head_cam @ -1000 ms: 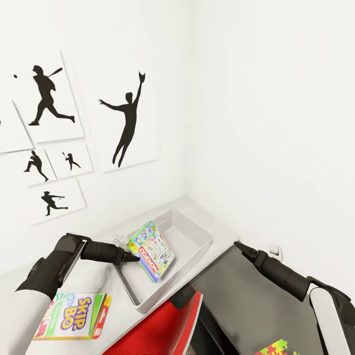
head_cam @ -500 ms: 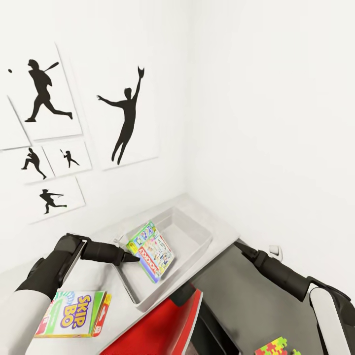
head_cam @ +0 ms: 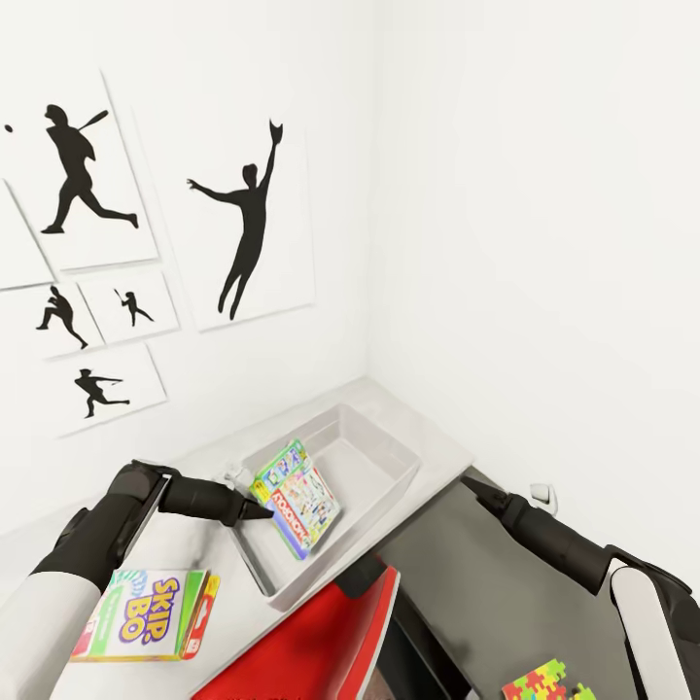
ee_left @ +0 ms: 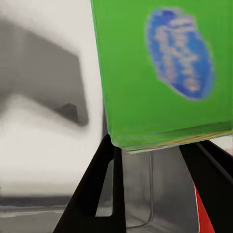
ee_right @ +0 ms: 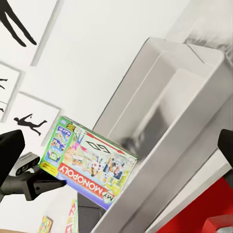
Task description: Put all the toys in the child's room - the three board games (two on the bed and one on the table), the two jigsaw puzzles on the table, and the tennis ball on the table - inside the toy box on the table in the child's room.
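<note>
Pale grey table meets white-walled corner.

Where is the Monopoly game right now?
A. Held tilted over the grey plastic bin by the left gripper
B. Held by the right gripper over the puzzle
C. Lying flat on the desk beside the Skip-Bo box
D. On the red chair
A: the left gripper pinches one edge of the Monopoly game, which hangs tilted over the bin.

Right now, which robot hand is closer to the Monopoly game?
The left. The left gripper holds the Monopoly box by its edge, tilted over the toy box. The right gripper hangs apart from it, beyond the toy box's other end.
</note>
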Tool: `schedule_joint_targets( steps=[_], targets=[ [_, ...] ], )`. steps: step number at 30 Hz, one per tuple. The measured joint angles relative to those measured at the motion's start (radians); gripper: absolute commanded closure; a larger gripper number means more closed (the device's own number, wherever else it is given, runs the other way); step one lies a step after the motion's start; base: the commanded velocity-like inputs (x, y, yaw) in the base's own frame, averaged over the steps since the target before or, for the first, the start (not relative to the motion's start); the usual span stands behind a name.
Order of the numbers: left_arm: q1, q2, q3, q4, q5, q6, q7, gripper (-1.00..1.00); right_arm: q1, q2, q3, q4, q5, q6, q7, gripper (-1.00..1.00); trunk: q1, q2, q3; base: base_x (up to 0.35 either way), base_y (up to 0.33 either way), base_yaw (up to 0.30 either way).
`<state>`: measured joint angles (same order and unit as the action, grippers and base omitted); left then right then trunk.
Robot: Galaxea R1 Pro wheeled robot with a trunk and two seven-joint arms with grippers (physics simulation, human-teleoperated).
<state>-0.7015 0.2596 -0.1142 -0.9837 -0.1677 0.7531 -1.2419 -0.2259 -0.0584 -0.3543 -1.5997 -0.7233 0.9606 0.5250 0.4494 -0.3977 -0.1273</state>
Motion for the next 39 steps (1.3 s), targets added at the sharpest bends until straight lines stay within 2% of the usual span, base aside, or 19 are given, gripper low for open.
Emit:
schedule_joint_targets(
  steps=[3,10,20,29,39],
  targets=[
    [0.0,0.0,0.0,0.0,-0.015,-0.012,0.001,1.0,0.0,0.0,0.0,0.0,0.0,0.0,0.0,-1.0,0.0,0.0,-0.004,0.0,0.0,0.0],
    [0.0,-0.001,0.004,0.0,-0.024,-0.016,0.002,1.0,0.0,0.0,0.0,0.0,0.0,0.0,0.0,-1.0,0.0,0.0,-0.012,0.0,0.0,0.0],
    [0.0,0.0,0.007,0.0,-0.024,-0.019,-0.002,1.0,0.0,0.0,0.0,0.0,0.0,0.0,0.001,-1.0,0.0,0.0,-0.024,0.0,0.0,0.0],
    [0.0,0.021,0.016,0.001,-0.017,-0.044,-0.011,1.0,0.0,0.0,0.0,0.0,0.0,0.0,0.001,-1.0,0.0,0.0,-0.035,0.0,0.0,0.0],
    [-0.001,0.024,0.019,0.002,-0.014,-0.046,-0.01,1.0,0.0,0.0,0.0,0.0,0.0,0.0,0.001,-1.0,0.0,0.0,-0.048,0.0,0.0,0.0]
  ],
)
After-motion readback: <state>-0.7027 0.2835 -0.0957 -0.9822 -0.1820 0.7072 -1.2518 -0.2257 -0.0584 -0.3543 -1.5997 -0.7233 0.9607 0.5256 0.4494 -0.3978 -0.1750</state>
